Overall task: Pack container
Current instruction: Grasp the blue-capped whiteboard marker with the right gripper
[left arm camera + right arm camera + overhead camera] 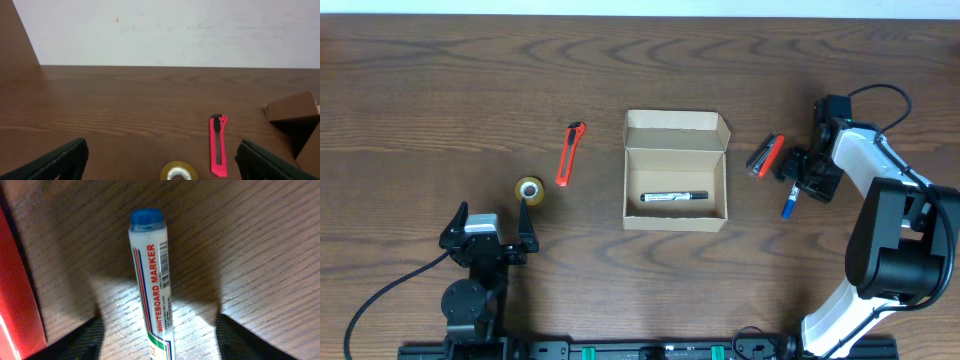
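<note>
The tan cardboard container (675, 184) sits open at the table's middle, its flap lid (677, 130) folded back, with a black-capped marker (674, 197) lying inside. Its corner shows in the left wrist view (294, 108). My right gripper (804, 181) is open and low over a blue-capped whiteboard marker (152, 280), which lies on the table between the fingers; its blue tip shows in the overhead view (786, 209). My left gripper (488, 230) is open and empty at the front left, just in front of a tape roll (530, 189).
A red box cutter (570, 153) lies left of the container, also in the left wrist view (218, 145). The tape roll shows there too (179, 171). A red object (766, 155) lies beside the right gripper, at the right wrist view's left edge (17, 295).
</note>
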Robot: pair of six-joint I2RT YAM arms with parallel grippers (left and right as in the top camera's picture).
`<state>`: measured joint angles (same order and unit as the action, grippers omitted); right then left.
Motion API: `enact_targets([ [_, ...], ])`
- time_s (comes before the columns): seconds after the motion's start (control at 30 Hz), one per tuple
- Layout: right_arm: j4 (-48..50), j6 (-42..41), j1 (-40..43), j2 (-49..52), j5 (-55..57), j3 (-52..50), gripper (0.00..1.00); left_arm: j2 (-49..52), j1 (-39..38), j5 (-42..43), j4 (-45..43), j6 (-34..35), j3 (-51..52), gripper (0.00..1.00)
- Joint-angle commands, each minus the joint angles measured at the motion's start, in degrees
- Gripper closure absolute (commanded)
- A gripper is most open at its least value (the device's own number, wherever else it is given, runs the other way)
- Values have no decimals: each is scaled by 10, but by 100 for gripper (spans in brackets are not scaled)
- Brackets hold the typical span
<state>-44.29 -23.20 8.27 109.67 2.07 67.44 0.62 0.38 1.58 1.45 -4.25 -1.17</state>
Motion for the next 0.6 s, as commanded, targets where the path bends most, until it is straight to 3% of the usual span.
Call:
enact_targets([
  [0.0, 2, -1, -3, 6, 7, 6, 44, -4, 3, 14, 26, 6, 9, 5],
  [0.07, 5, -1, -3, 6, 8, 6, 52, -4, 3, 14, 26, 6, 9, 5],
  [0.2, 4, -1, -3, 6, 11, 6, 76, -4, 3, 14, 26, 6, 9, 5],
  [0.4, 6, -1, -3, 6, 11, 6, 98, -4, 3, 14, 26, 6, 9, 5],
  [0.57, 12, 7, -3, 6, 11, 6, 99, -4, 3, 14, 26, 6, 9, 5],
])
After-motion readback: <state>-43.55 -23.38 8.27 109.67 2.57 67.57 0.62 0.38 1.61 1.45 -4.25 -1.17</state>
